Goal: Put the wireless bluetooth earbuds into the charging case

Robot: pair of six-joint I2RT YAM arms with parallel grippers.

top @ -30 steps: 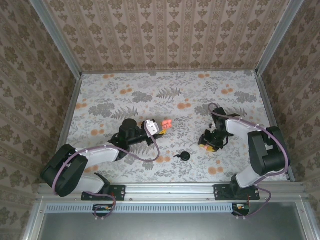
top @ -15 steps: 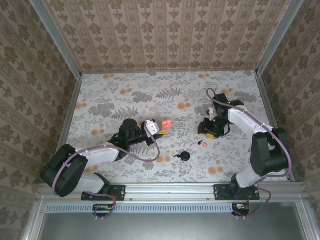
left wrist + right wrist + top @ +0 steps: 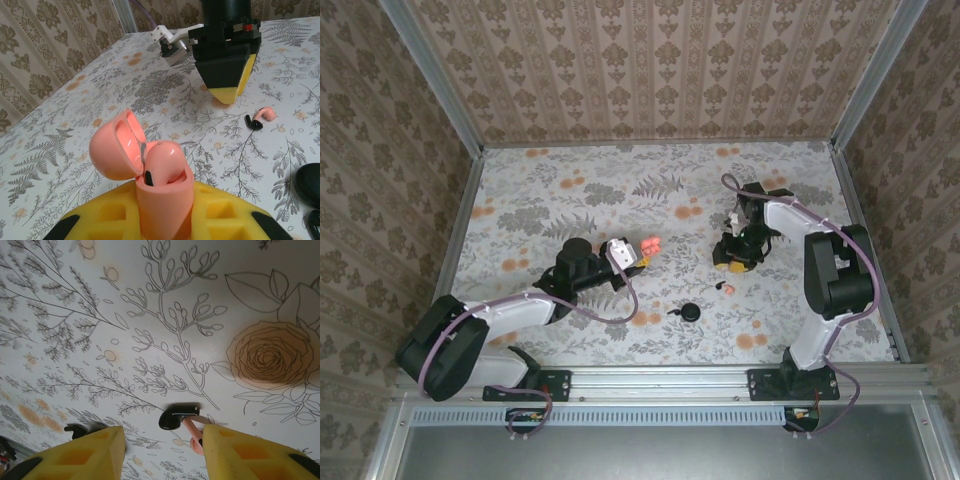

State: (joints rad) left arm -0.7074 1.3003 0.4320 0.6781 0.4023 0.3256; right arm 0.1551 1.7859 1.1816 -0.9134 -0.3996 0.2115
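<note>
My left gripper [image 3: 162, 220] is shut on the salmon-pink charging case [image 3: 167, 197], held upright with its lid [image 3: 115, 147] flipped open. One pink earbud [image 3: 165, 162] sits in a socket. From above, this gripper [image 3: 626, 256] and the case [image 3: 649, 244] are about midway across. A second pink earbud with a black end [image 3: 261, 118] lies on the table. My right gripper [image 3: 733, 261] hovers just behind that earbud [image 3: 725, 287], open and holding nothing. In the right wrist view the earbud [image 3: 186, 421] lies beyond the parted yellow fingers [image 3: 255, 452].
A round black case [image 3: 691, 312] lies on the flowered tabletop [image 3: 620, 190] near the front middle, also at the left wrist view's right edge [image 3: 307, 182]. Patterned walls close off the back and both sides.
The right gripper has drawn back from the near side toward the far side, uncovering the pink earbud on the table. The left gripper with the case has barely shifted.
</note>
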